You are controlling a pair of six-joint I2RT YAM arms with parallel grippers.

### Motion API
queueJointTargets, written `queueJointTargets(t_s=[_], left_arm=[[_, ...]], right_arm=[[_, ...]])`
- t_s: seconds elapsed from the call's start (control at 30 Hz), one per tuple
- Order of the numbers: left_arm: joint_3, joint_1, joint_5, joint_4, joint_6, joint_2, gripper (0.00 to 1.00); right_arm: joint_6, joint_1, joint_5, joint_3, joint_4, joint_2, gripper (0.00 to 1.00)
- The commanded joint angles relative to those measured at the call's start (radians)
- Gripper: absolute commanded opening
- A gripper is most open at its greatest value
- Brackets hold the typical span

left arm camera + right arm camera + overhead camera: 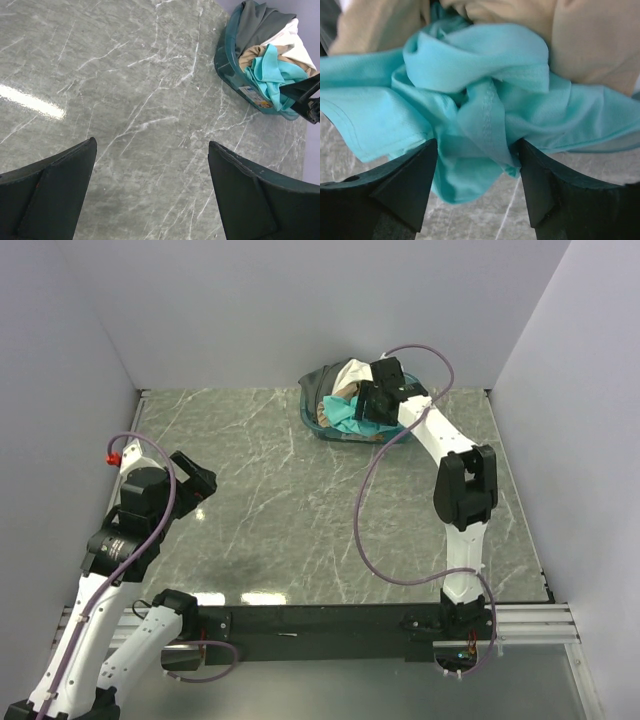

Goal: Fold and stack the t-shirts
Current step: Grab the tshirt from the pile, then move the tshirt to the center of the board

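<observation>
The t-shirts lie bunched in the teal-blue basket (316,424) at the back of the table. The bright teal-green one (344,413) lies on top and spills over the rim; it fills the right wrist view (480,75). The cream-white (352,372), tan-beige (585,40) and dark grey (322,383) shirts lie under and behind it. My right gripper (368,405) is down at the basket. Its jaws (479,150) are partly apart, with a loose fold of the teal-green shirt between them touching both fingers. My left gripper (195,480) is open and empty over the table's left side.
The left wrist view shows the basket (227,65) with the shirts far off at the upper right, and grey marbled table (150,90) below the fingers. White walls enclose the table on three sides. The right arm's cable (365,520) loops over the table's middle right.
</observation>
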Motion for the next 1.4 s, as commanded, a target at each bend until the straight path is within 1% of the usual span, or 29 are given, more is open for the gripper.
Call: queueJointTargets(t_s=[0.0, 0.07, 0.1, 0.2, 0.27, 0.3, 0.37, 0.4, 0.47, 0.63, 0.67, 0.73, 0.77, 0.83, 0.87, 0.93, 0.97, 1.07, 1.1, 1.17, 1.2, 1.27, 1.37], left_arm=[[-0.002, -0.001, -0.016, 0.005, 0.007, 0.003, 0.99], [-0.005, -0.001, -0.016, 0.007, 0.007, 0.0, 0.99], [-0.005, -0.001, -0.014, 0.008, 0.007, 0.0, 0.99], [-0.007, 0.0, -0.017, 0.007, 0.007, -0.002, 0.99], [-0.007, 0.0, -0.02, 0.005, 0.005, -0.002, 0.99], [-0.007, 0.0, -0.02, 0.004, 0.004, -0.002, 0.99], [-0.005, 0.0, -0.022, 0.005, 0.005, -0.002, 0.99], [-0.005, 0.002, -0.022, 0.004, 0.008, -0.002, 0.99], [-0.007, 0.002, -0.017, 0.007, 0.008, -0.003, 0.99], [-0.01, 0.003, -0.02, 0.008, 0.007, -0.012, 0.99], [-0.011, 0.003, -0.02, 0.008, 0.008, -0.015, 0.99], [-0.011, 0.003, -0.016, 0.013, 0.007, -0.015, 1.0], [-0.011, 0.005, -0.016, 0.013, 0.007, -0.014, 0.99], [-0.011, 0.006, -0.01, 0.015, 0.01, -0.012, 0.99], [-0.011, 0.008, -0.005, 0.013, 0.01, -0.012, 1.0], [-0.011, 0.009, 0.0, 0.018, 0.011, -0.014, 0.99], [-0.013, 0.009, 0.004, 0.019, 0.013, -0.014, 0.99], [-0.016, 0.009, 0.009, 0.022, 0.013, -0.019, 0.99], [-0.016, 0.009, 0.01, 0.024, 0.013, -0.02, 0.99], [-0.016, 0.011, 0.012, 0.025, 0.014, -0.022, 0.99], [-0.016, 0.009, 0.013, 0.025, 0.013, -0.022, 0.99], [-0.016, 0.011, 0.012, 0.025, 0.014, -0.022, 1.0], [-0.013, 0.011, 0.009, 0.024, 0.013, -0.022, 0.99]], right_arm=[[-0.012, -0.005, 0.002, 0.094, 0.03, 0.046, 0.72], [-0.016, -0.005, 0.002, 0.111, 0.031, 0.075, 0.7], [-0.018, -0.005, 0.002, 0.125, 0.035, 0.082, 0.68], [-0.012, -0.005, 0.02, 0.139, 0.035, 0.104, 0.67], [-0.006, -0.004, 0.025, 0.137, 0.042, 0.109, 0.62], [0.002, -0.005, 0.025, 0.137, 0.045, 0.112, 0.49], [0.007, -0.004, 0.02, 0.145, 0.044, 0.109, 0.27], [0.007, -0.002, 0.014, 0.154, 0.044, 0.102, 0.1], [0.002, 0.0, 0.008, 0.162, 0.053, 0.072, 0.0], [-0.038, 0.0, 0.059, 0.269, 0.012, -0.019, 0.0], [-0.045, 0.003, 0.06, 0.277, 0.013, -0.07, 0.0], [-0.067, 0.006, 0.057, 0.274, 0.036, -0.133, 0.0], [-0.081, 0.007, 0.048, 0.269, 0.048, -0.201, 0.0], [-0.094, 0.01, 0.034, 0.257, 0.079, -0.267, 0.0], [-0.097, 0.012, 0.019, 0.257, 0.09, -0.328, 0.0], [-0.108, 0.01, -0.007, 0.254, 0.131, -0.387, 0.0], [-0.117, 0.012, -0.042, 0.263, 0.148, -0.435, 0.0], [-0.122, 0.012, -0.093, 0.318, 0.171, -0.494, 0.0], [-0.111, 0.012, -0.149, 0.367, 0.165, -0.505, 0.0], [-0.098, 0.018, -0.214, 0.406, 0.162, -0.543, 0.0], [-0.079, 0.029, -0.281, 0.409, 0.174, -0.56, 0.0], [-0.056, 0.049, -0.348, 0.381, 0.192, -0.624, 0.0], [-0.059, 0.119, -0.45, 0.276, 0.226, -0.71, 0.0]])
